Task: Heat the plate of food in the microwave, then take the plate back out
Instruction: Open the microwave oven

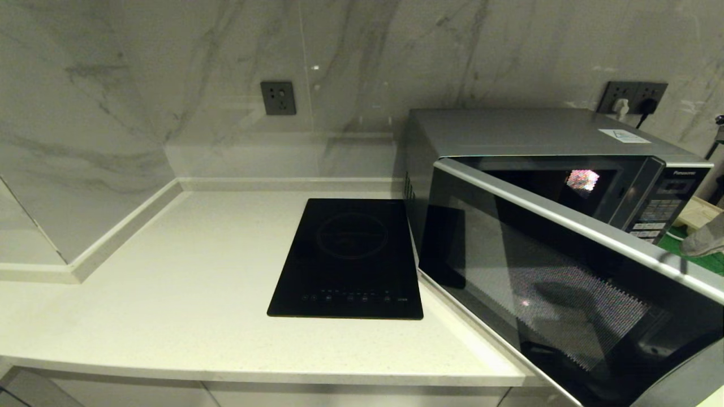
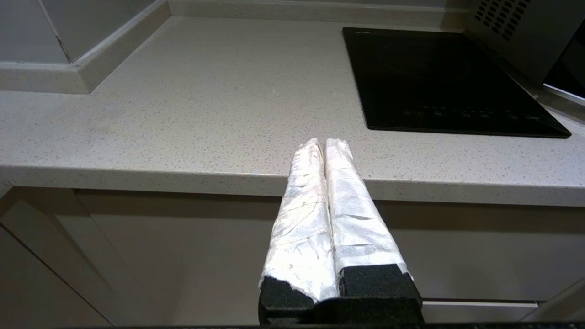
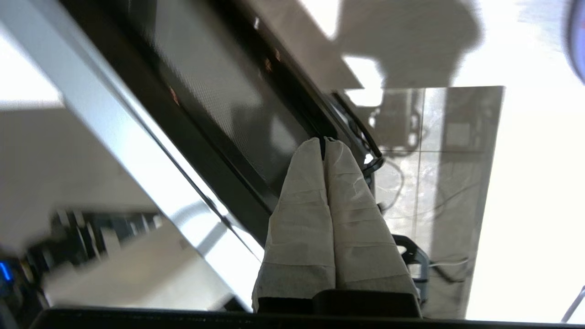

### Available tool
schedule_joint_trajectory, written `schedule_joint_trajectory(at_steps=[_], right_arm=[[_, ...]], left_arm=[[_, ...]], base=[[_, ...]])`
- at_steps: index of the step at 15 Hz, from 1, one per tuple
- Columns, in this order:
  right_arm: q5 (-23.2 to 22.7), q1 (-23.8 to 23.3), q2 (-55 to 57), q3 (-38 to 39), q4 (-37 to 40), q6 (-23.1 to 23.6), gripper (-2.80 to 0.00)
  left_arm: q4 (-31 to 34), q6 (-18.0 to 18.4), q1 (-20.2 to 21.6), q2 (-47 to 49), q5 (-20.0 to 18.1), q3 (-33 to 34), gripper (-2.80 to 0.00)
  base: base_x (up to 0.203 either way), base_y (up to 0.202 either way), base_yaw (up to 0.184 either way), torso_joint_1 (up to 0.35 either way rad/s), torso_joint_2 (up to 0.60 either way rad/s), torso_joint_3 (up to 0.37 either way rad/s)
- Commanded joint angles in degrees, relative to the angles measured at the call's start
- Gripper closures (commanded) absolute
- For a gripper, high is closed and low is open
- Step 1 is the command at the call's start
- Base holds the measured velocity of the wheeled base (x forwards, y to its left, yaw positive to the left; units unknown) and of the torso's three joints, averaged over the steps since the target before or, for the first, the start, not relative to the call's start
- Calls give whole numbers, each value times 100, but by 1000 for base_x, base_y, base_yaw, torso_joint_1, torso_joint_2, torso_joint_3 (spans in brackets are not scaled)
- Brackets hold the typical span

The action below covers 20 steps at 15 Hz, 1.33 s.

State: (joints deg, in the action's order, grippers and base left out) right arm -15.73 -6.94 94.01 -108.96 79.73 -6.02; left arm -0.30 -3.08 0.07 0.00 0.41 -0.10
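The silver microwave [image 1: 526,133] stands at the right of the counter with its dark glass door [image 1: 565,282] swung partly open toward me. The door's silver handle [image 1: 565,217] runs along its upper edge. My right gripper [image 1: 701,240] is at the door's outer end, beside the handle; in the right wrist view it [image 3: 323,139] is shut, nothing between its fingers, its tips against the door's dark frame [image 3: 219,91]. My left gripper [image 2: 323,141] is shut and empty, held still above counter height at the counter's front edge. The plate of food is out of view.
A flat black induction hob [image 1: 348,257] lies left of the microwave, also seen from the left wrist as the hob [image 2: 438,77]. A wall socket [image 1: 278,98] sits behind it. A green surface [image 1: 679,244] shows behind the door at far right. The open door overhangs the counter's front edge [image 1: 254,370].
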Motion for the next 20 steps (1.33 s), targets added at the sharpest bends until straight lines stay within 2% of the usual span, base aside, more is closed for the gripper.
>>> schedule_joint_trajectory(at_steps=[1,4,5,12,20], right_arm=[[-265,9,-359,440,50,645,0],[-851,103,-757,998,47,1698,0],[-972,275,-814,1072,42,1842,0],[-1105,1649,-722,1061,-48,1844,0],[-1174,2436,-469,1007,-312,1823,0]], left_arm=[[-5,-8,1,0,2,1,0],[-5,-8,1,0,2,1,0],[-5,-8,1,0,2,1,0],[-5,-8,1,0,8,1,0],[-5,-8,1,0,2,1,0]], base=[[0,0,0,0,0,0],[0,0,0,0,0,0],[0,0,0,0,0,0],[0,0,0,0,0,0],[0,0,0,0,0,0]])
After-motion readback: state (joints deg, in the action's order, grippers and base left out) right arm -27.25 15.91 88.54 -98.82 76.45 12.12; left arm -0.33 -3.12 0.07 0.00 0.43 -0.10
